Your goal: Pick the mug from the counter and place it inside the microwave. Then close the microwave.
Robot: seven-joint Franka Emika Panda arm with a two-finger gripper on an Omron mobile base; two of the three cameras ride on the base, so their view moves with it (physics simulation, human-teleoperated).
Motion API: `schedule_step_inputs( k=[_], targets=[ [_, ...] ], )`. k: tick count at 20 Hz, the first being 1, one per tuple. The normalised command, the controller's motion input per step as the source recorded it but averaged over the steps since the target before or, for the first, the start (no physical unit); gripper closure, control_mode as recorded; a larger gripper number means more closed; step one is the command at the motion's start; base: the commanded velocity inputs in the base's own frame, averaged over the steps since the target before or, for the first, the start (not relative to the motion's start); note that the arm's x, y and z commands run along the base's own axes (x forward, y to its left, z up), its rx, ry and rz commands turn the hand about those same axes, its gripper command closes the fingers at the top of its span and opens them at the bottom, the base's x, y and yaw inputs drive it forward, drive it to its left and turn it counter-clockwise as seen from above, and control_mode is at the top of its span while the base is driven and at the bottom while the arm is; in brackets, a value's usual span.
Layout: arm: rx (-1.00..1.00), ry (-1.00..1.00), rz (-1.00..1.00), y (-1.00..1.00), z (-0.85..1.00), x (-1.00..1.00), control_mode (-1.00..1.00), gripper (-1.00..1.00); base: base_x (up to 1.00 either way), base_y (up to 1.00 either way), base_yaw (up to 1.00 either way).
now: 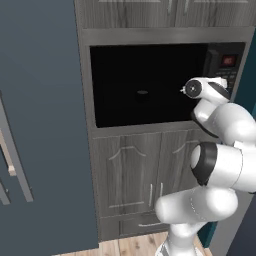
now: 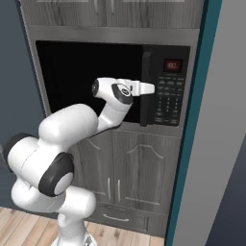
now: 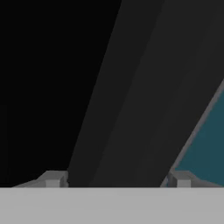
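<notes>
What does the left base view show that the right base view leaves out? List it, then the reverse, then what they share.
Left base view: a broad blue-grey panel on its left side, with pale slanted bars at the picture's edge.
Right base view: the lower keys of the keypad, hidden by the arm in the other view.
Both: the black microwave, its vertical black handle and red display, the teal wall edge, the grey cabinets below, the wood floor and the white arm.
</notes>
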Motion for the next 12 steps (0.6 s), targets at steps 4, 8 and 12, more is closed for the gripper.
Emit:
schedule_step_inputs(
  k=[4, 8, 12],
  targets=[
    [0.00, 0.00, 0.01, -0.10, 0.00, 0.46, -1.00, -1.00, 0.00, 0.00, 0.00],
    [0.01, 0.00, 0.01, -0.14, 0.00, 0.44, -1.00, -1.00, 0.00, 0.00, 0.00],
    [0.02, 0.00, 0.01, -0.07, 0.00, 0.17, -1.00, -1.00, 0.00, 0.00, 0.00]
  ],
)
